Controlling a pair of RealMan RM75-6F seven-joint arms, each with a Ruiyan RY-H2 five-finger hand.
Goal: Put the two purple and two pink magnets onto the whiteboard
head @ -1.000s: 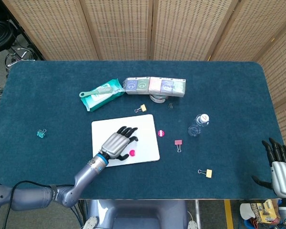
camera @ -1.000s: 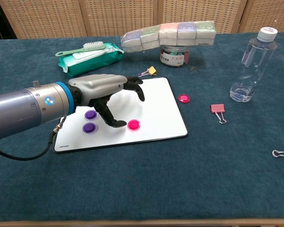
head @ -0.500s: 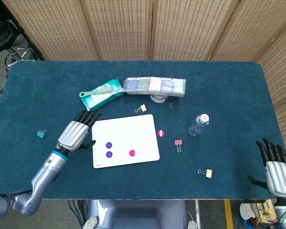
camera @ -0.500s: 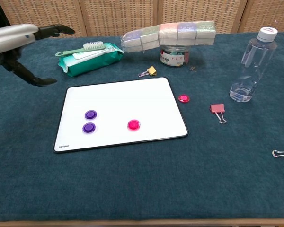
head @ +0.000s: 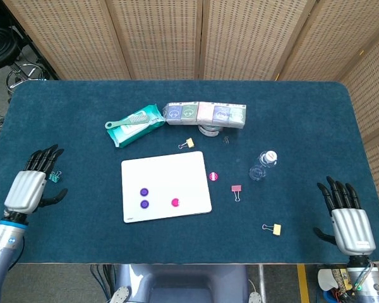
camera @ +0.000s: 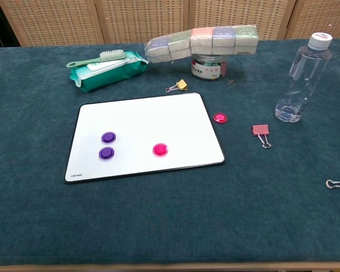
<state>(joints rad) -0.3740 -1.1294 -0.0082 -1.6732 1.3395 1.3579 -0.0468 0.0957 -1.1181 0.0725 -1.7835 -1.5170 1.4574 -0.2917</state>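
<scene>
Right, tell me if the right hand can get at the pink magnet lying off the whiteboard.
Probably yes. The right hand is open and holds nothing, and the pink magnet lies on bare cloth beside the whiteboard. Only a pink binder clip, low, and the tall clear bottle sit near its path.

Blue cloth table (head: pixel 303 113) w/ wicker screens (head: pixel 240 38) behind. Green wipes pack (camera: pixel 105 72) at back left, toothbrush (camera: pixel 99 58) lying across its top. Row of tissue packs (camera: pixel 201 41) in clear wrap rests on a small jar (camera: pixel 208 68), approx. centre back. Yellow binder clip (camera: pixel 177 86) just in front of the jar, to its left. Clear bottle (camera: pixel 304 79), white cap, upright at right. Pink clip (camera: pixel 261 132) near bottle, in front and to its left. Another yellow clip (head: pixel 273 228) toward front right edge. Teal clip (head: pixel 54 177) far left. Black & chrome gear (head: pixel 12 63) on floor beyond table's left corner.
</scene>
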